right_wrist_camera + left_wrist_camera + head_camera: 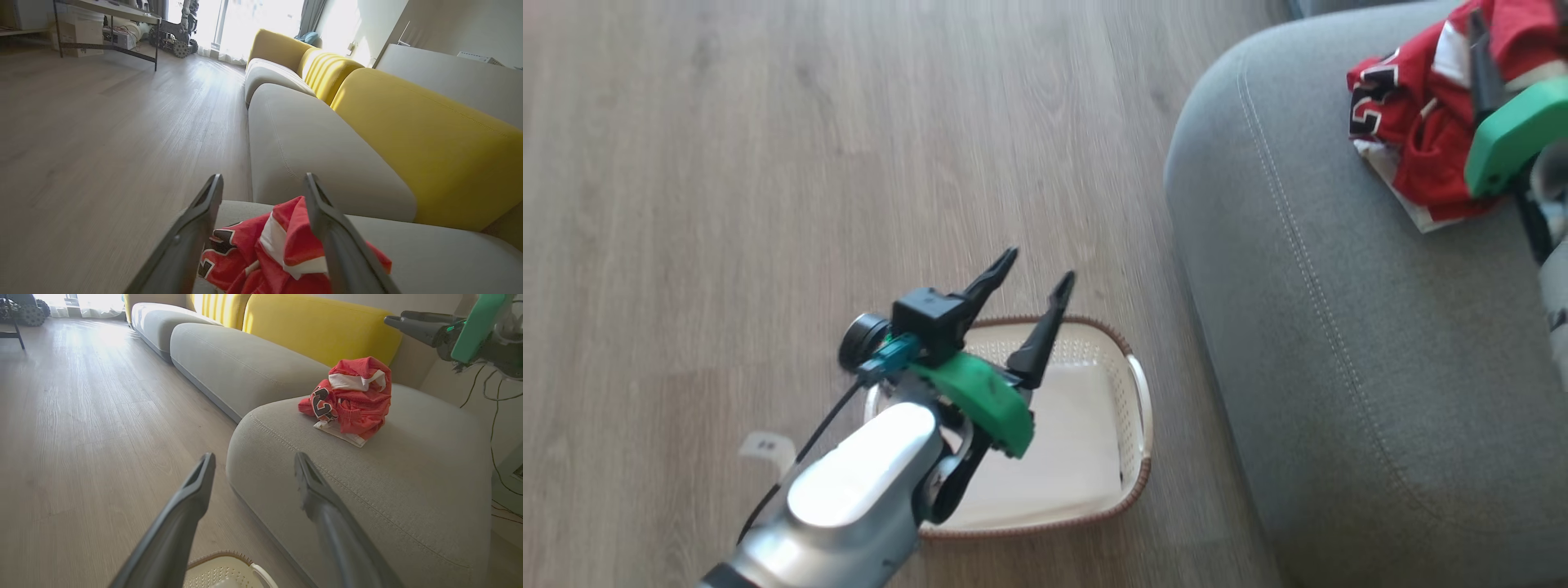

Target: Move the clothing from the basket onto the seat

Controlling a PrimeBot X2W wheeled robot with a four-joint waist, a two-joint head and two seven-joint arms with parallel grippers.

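Clothing: crumpled red jerseys with white trim (1417,122) lie on the large grey fabric sofa seat (1339,343), far right.
Basket: the small oval cream plastic basket (1139,392) stands on the wooden floor (768,163), near left of the seat. No red shows inside it, though the arm hides part.
Progress: apparently complete, or nearly so.
Left gripper (1039,265): jaws wide apart above the basket, empty.
Right gripper (263,179): jaws spread above the jerseys, gripping nothing.

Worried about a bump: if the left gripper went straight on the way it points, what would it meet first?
Probably the seat: in the left wrist view the open left gripper aims at its rounded front edge. Depth is unclear, so it might instead skim past to the floor beside it.
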